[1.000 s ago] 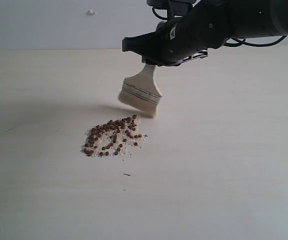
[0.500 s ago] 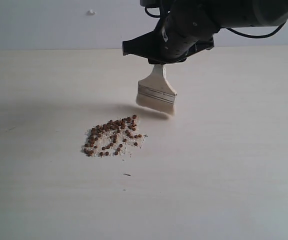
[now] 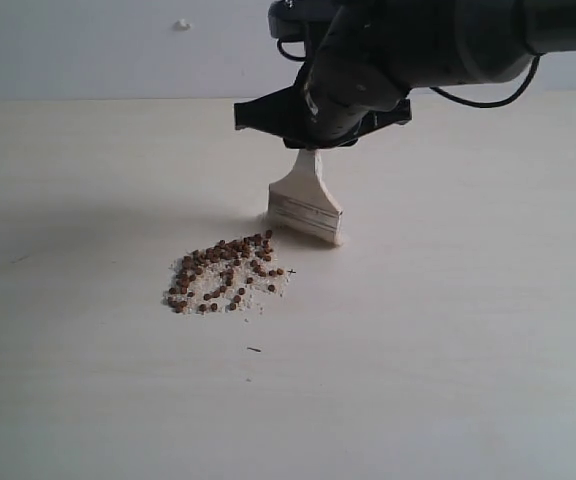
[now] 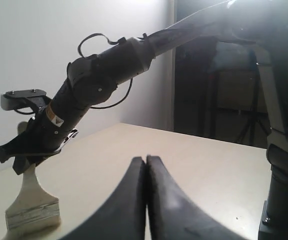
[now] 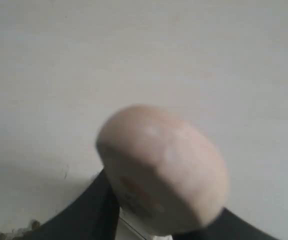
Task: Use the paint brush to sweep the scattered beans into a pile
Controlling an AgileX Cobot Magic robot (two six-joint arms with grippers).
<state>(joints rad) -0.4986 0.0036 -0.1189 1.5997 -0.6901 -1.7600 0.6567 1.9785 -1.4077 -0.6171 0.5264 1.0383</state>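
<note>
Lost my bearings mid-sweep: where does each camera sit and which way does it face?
Exterior view: off the arms, raised, facing down at the beans and paint brush on the table; right arm, right tool show.
Left wrist view: on left arm, past its shut left tool toward the right arm.
Right wrist view: on right arm, down the paint brush handle at the table.
Shared: all show the paint brush.
</note>
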